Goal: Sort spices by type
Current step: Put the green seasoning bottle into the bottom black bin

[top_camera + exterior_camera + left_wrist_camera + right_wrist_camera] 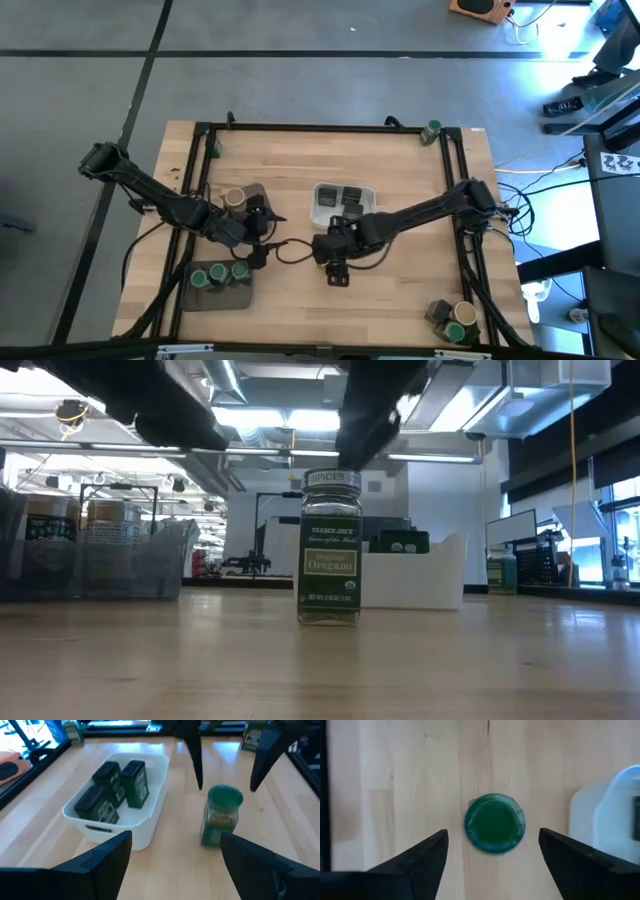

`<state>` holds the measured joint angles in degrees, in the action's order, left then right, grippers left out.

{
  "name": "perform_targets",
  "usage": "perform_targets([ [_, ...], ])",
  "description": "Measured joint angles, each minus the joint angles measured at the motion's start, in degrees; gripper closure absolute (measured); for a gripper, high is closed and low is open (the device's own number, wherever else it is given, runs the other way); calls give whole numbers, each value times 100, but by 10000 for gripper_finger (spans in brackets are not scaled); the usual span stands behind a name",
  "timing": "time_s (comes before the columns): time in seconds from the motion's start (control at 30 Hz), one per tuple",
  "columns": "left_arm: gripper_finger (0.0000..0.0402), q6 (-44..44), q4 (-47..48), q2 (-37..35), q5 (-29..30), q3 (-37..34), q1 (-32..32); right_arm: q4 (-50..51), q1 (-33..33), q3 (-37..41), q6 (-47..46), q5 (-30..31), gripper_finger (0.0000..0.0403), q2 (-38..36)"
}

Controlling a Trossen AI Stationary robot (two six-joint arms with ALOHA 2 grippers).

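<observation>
Hovering your open right gripper (492,851) over the green-lidded jar (494,823): glass, slippery, tippy, so you're gripping below the lid.

A grey concrete floor (300,80) crossed by dark seams surrounds the wooden table (300,300). Cables (560,175) trail at right. Beyond, fluorescent ceiling lights (270,420) and desk monitors (510,525) fill an open workshop.

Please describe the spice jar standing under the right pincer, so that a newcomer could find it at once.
Start at the white tray of dark tins in the table's middle. Just in front of it, the oregano jar stands alone and upright on bare wood, under the open right pincer. Unlike the green-lidded jars in the grey tray at left, it sits in no tray.
</observation>
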<state>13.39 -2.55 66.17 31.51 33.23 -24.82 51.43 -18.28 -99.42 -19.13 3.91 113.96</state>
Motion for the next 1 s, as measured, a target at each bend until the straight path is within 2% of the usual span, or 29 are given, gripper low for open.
perform_targets([
  [0.1,100,-48,-281,0,-183,0,4,372,-205,-13,6,379,95,-271],
  [0.3,100,-526,-1454,333,-719,3,52,823,-822,378,-178,1759,99,-517],
  [0.47,100,-632,-2026,966,-953,162,189,723,-1036,1005,-785,2136,100,-519],
  [0.57,100,-472,-1900,1365,-1179,496,295,668,-1064,1445,-1210,2244,100,-519],
  [0.67,100,-362,-1349,1733,-1288,964,383,499,-1064,1945,-1720,2453,100,-519],
  [0.8,100,-350,-612,2156,-1293,1583,402,18,-1064,2659,-2257,2383,100,-519],
  [1.0,100,-476,-253,2738,-1515,2285,431,-242,-1064,3279,-2836,2260,100,-519],
])
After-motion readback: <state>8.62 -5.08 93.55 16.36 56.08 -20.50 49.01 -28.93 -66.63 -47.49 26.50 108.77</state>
